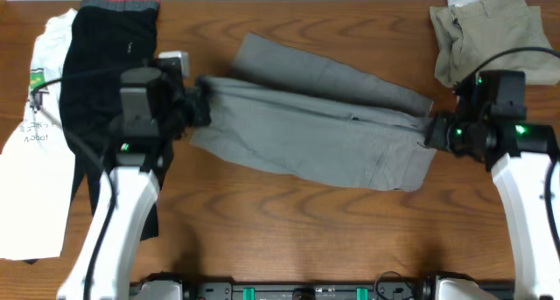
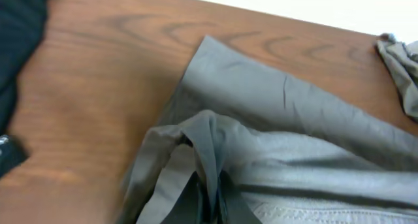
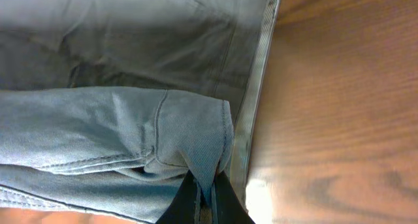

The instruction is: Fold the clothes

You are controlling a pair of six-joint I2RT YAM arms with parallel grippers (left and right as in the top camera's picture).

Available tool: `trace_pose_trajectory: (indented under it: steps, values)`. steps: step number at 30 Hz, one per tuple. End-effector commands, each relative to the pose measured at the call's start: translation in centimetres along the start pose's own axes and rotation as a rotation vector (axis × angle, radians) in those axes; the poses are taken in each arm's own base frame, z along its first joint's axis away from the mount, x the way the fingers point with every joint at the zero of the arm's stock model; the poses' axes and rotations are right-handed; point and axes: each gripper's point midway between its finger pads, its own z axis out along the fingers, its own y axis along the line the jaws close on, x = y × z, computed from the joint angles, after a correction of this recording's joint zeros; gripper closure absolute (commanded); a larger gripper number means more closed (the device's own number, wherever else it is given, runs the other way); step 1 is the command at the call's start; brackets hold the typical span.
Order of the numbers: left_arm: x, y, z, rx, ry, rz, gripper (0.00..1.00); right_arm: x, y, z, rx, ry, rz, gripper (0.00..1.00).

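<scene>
Pinching grey shorts (image 1: 324, 125) spread mid tabletop (image 1: 262, 239): left gripper (image 1: 199, 103) clamps one end, right gripper (image 1: 435, 129) the other. Best: hold cloth taut, lift evenly, fold without dragging.

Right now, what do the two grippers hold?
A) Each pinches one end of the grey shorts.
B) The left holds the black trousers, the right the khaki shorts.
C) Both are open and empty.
A: the left gripper is shut on one end of the grey shorts and the right gripper on the other; both wrist views show grey cloth pinched.
</scene>
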Motion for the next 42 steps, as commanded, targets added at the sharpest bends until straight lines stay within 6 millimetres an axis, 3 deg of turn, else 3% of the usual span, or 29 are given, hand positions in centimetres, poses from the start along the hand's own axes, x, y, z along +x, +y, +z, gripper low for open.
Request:
trace_pose_trajectory:
  steps: [1, 7, 14, 18, 25, 33, 41, 42]
  values:
    - [-0.5, 1.0, 2.1, -0.011, -0.016, 0.014, 0.94, -1.7, -1.9, 1.4, 0.089, -0.027, 0.022, 0.99]
    - [-1.0, 1.2, 4.8, 0.002, -0.048, 0.03, 0.94, -3.0, -2.4, 4.8, 0.1, -0.019, 0.046, 0.99]
    - [-5.7, 1.7, 5.0, -0.042, -0.256, 0.073, 0.94, -6.0, -2.4, 7.5, 0.085, -0.104, 0.031, 0.99]
    - [-7.2, 1.5, 5.5, -0.031, -0.328, 0.114, 0.94, -7.6, -2.2, 8.5, 0.074, -0.157, 0.026, 0.99]
    - [-6.9, 0.2, 8.6, 0.011, -0.374, 0.166, 0.95, -8.3, -3.2, 10.3, 0.116, -0.171, 0.03, 0.99]
    - [-4.9, -1.8, 12.5, 0.068, -0.386, 0.195, 0.94, -7.5, -4.1, 13.2, 0.138, -0.128, 0.058, 0.99]
    - [-5.4, -1.7, 13.2, 0.054, -0.421, 0.196, 0.94, -9.0, -5.4, 13.1, 0.205, -0.203, 0.138, 0.99]
    - [-5.7, -1.8, 13.2, 0.055, -0.426, 0.197, 0.87, -9.1, -5.6, 13.0, 0.216, -0.213, 0.151, 0.99]
